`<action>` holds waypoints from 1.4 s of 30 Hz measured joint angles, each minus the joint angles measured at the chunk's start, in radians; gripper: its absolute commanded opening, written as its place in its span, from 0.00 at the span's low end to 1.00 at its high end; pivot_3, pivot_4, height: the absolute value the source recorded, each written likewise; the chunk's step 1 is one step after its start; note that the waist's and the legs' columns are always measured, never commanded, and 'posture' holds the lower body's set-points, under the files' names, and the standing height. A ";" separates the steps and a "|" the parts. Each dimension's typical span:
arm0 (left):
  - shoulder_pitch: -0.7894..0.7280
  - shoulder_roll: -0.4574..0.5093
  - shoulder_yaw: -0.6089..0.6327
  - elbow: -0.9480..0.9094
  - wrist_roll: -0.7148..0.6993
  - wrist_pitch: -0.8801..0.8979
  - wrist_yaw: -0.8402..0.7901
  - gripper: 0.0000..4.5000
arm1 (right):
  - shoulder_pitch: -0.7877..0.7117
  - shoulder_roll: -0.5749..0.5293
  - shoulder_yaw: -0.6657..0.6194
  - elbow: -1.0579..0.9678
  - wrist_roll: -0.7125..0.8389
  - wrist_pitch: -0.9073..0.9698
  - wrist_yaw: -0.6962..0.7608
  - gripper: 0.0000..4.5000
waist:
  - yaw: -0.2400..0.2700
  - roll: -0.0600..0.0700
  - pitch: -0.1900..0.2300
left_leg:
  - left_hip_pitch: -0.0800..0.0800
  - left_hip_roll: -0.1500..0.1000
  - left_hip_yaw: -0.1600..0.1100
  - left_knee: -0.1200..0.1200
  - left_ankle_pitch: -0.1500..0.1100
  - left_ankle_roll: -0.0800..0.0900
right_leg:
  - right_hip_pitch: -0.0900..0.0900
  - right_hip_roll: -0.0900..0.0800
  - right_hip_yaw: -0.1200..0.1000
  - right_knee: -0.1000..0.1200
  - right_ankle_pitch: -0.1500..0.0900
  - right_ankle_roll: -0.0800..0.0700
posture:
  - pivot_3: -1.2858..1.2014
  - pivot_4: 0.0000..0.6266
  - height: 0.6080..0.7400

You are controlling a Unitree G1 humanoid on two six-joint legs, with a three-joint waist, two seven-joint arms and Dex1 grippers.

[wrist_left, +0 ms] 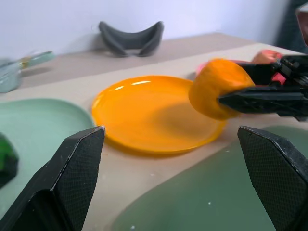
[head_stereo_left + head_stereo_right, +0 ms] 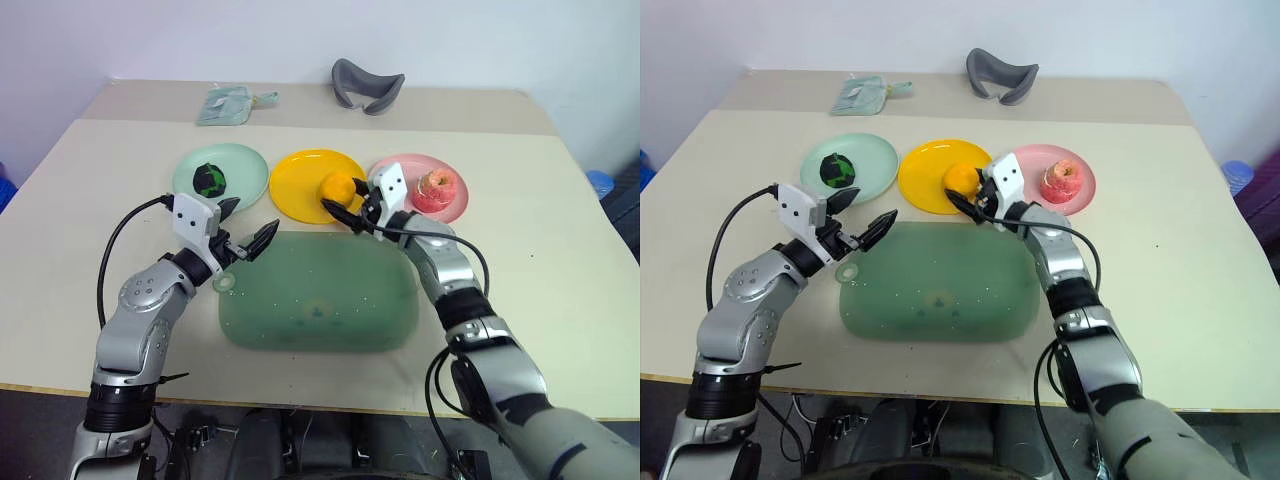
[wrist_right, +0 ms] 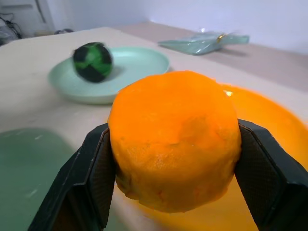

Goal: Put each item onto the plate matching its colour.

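Note:
My right gripper point(image 2: 342, 195) is shut on the orange-yellow lump point(image 2: 340, 186) and holds it just above the right part of the yellow plate point(image 2: 298, 185). Up close, both black fingers point(image 3: 98, 168) press the lump point(image 3: 175, 144) from either side. The green-and-black ball point(image 2: 210, 179) lies on the mint green plate point(image 2: 245, 165). The pink-red apple point(image 2: 437, 186) sits on the pink plate point(image 2: 398, 166). My left gripper point(image 2: 250, 222) hovers open and holds nothing, between the mint plate and the board, pointing toward the yellow plate point(image 1: 144, 110).
A large translucent green board point(image 2: 320, 295) lies in front of the plates, under both arms. At the back of the table are a grey curved object point(image 2: 367, 85) and a clear packet point(image 2: 228, 105). Bare tabletop extends to both sides.

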 measured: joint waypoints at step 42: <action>0.219 0.208 0.115 -0.037 -0.167 -0.018 -0.340 1.00 | 0.944 -0.465 -0.389 -0.954 0.259 0.306 0.212 0.99 | 0.008 0.000 0.000 | 0.001 0.000 -0.002 -0.001 0.000 0.000 | 0.002 0.000 0.000 -0.002 0.000 0.000 | 0.52 0.24 1.00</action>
